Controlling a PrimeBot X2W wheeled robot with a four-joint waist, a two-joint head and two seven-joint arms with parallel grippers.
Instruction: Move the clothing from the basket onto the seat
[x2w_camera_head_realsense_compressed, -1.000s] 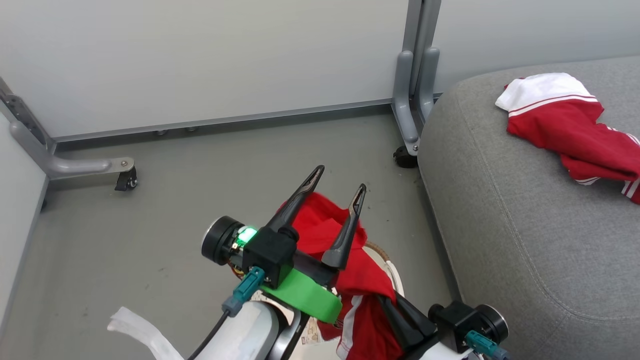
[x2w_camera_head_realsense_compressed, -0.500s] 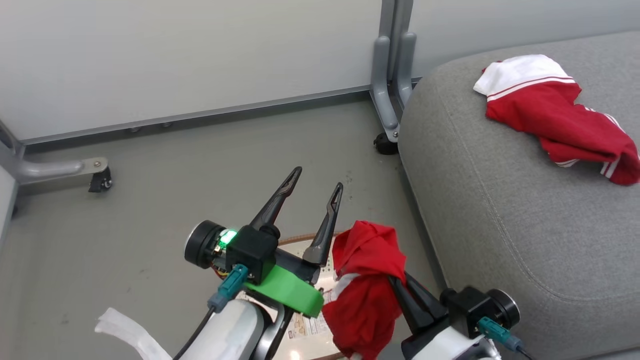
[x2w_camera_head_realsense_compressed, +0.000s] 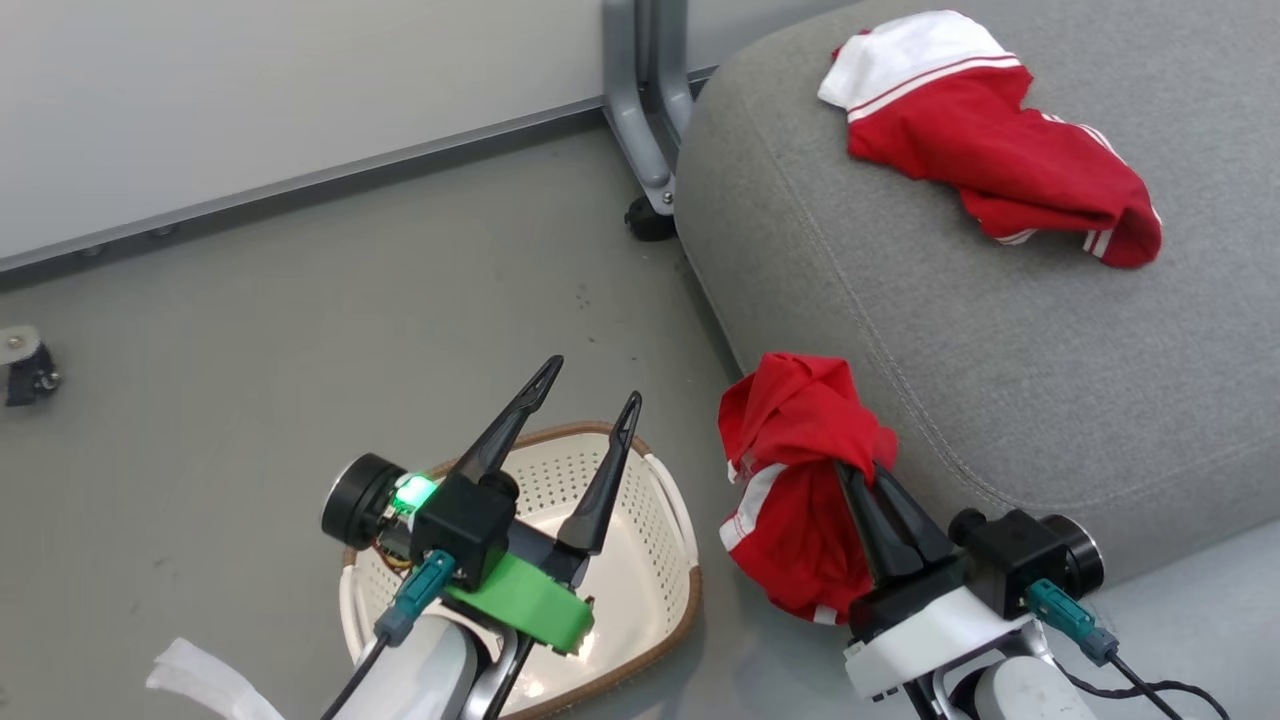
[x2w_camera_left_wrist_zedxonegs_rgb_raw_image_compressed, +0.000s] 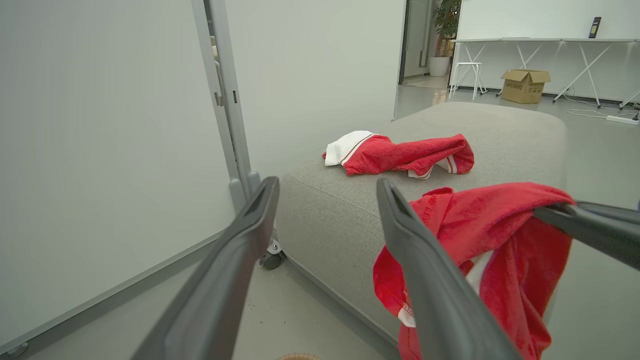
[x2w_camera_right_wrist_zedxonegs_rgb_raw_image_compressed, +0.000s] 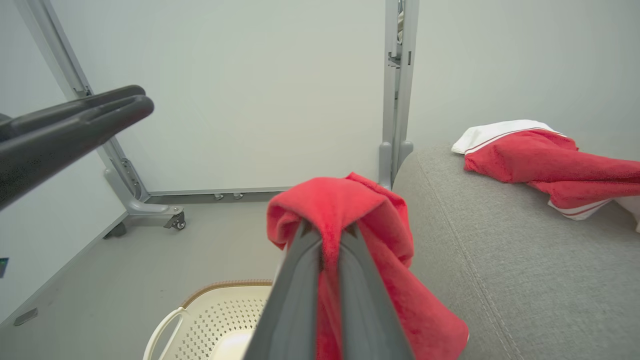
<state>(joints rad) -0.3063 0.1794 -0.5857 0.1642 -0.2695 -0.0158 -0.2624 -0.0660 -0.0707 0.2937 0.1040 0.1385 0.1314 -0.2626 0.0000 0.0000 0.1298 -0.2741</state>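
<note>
Clothing of soft bright red fabric with white panels and striped trim lies in two places. One bunched garment (x2w_camera_head_realsense_compressed: 800, 480) is pinched by the right gripper (x2w_camera_head_realsense_compressed: 862, 472), whose two long dark fingers are clenched together on a fold near its top, so the rest of the cloth droops below them. It hangs over the smooth grey floor (x2w_camera_head_realsense_compressed: 300, 300), between the small cream-white perforated plastic basket (x2w_camera_head_realsense_compressed: 650, 570) with its brown woven-look rim and the large grey fabric-upholstered seat (x2w_camera_head_realsense_compressed: 1000, 350). It is just beside the seat's rounded near corner; whether it brushes the upholstery cannot be told. A second garment (x2w_camera_head_realsense_compressed: 990, 150), red with a white end and thin stripes, lies crumpled on top of the seat near its far side, well apart from the held one. The left gripper (x2w_camera_head_realsense_compressed: 594, 380) hovers above the basket, released, its fingers spread wide and angled up toward the pale partition wall (x2w_camera_head_realsense_compressed: 250, 80). The partition's grey metal leg (x2w_camera_head_realsense_compressed: 640, 150) stands on a castor next to the seat's far corner.
</note>
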